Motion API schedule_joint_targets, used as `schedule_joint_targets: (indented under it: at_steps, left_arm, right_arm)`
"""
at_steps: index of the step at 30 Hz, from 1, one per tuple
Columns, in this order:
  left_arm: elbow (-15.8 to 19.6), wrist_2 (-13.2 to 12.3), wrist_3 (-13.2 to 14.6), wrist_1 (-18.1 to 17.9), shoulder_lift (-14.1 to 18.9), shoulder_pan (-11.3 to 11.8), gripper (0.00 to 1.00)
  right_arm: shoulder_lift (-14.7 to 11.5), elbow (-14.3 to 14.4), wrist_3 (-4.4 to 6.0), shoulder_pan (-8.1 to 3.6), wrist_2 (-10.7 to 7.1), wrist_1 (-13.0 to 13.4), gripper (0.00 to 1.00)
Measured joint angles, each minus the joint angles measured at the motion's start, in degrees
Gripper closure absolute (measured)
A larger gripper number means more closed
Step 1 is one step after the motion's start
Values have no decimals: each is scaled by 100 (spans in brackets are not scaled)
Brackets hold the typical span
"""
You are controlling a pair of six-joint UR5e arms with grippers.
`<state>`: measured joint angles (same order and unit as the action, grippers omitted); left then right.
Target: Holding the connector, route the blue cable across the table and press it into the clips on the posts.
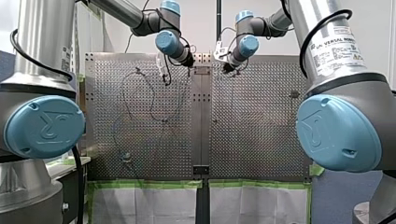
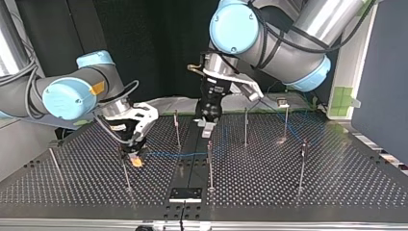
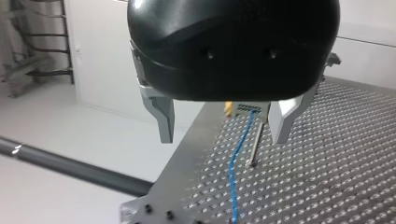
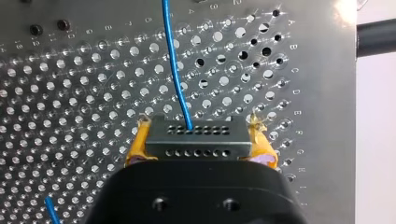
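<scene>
In the right wrist view my right gripper (image 4: 200,126) is shut on a grey multi-pin connector (image 4: 196,145), held between its yellow pads (image 4: 137,144). The blue cable (image 4: 175,60) runs out of the connector over the perforated plate. In the top view that gripper (image 2: 136,159) hangs low at the left beside a thin post (image 2: 126,173), and the cable (image 2: 178,155) trails to the right toward a middle post (image 2: 210,163). My left gripper (image 2: 208,121), black with metal fingers (image 3: 164,122), hovers open and empty over the centre strip. In its wrist view the connector (image 3: 246,108) lies ahead.
Several thin clip posts stand across the plate, among them four (image 2: 246,126), (image 2: 286,118), (image 2: 302,163) on the top view's right. More cable loops over the front view's left half (image 1: 149,98). A dark centre strip (image 2: 190,159) divides the two plates.
</scene>
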<state>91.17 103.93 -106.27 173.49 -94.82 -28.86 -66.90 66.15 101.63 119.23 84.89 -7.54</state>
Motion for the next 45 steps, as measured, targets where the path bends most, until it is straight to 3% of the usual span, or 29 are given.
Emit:
schedule_joint_targets:
  at_steps: [7,12,20,45]
  left_arm:
    - [-361,271,84,152,-360,-357,0]
    - [-593,369,88,239,-594,-448,0]
    - [-965,503,96,383,-964,-423,0]
    - [-2274,557,111,471,-1846,-185,0]
  right_arm:
    - [-34,2,-1,0,-1,3,100]
    - [-33,4,-1,0,0,7,100]
    - [-32,4,-1,-1,2,7,100]
    - [-30,7,-1,-2,-2,17,100]
